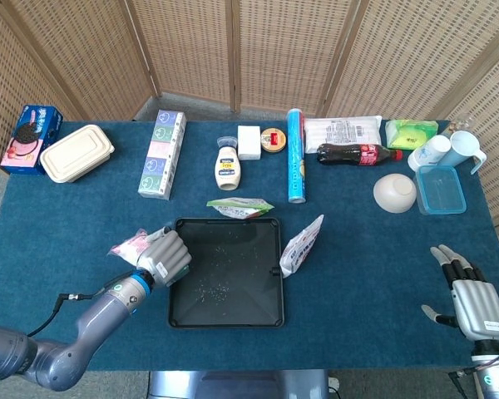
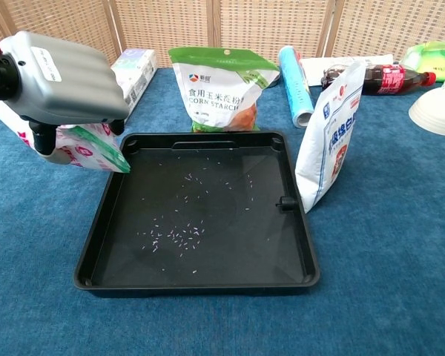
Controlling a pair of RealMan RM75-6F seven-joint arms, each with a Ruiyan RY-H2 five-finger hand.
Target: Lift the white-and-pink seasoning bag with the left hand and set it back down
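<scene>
Left hand (image 1: 165, 256) curled tight around the white-and-pink seasoning bag (image 1: 131, 246), fingers closed over its top. Bag held just beside the left edge of the black tray (image 1: 266, 312), one corner poking over the rim in the chest view (image 2: 89, 148). The bag hangs clear above the blue table (image 1: 358, 274).

Right hand (image 1: 470, 301) far off to the right of the tray, near the table's front corner, fingers spread apart, holding nothing.

Tiny white bits scattered on the tray floor (image 2: 174, 236). White-and-blue bag (image 2: 328, 133) leaning against the tray's right side, touching it. Green corn starch bag (image 2: 221, 87) standing just behind the tray. Blue roll (image 1: 296, 165), mayonnaise bottle (image 1: 227, 166) and cola bottle (image 1: 358, 154) further back behind the tray. White bowl (image 1: 395, 192) and clear blue box (image 1: 441, 189) well off to the tray's right.
</scene>
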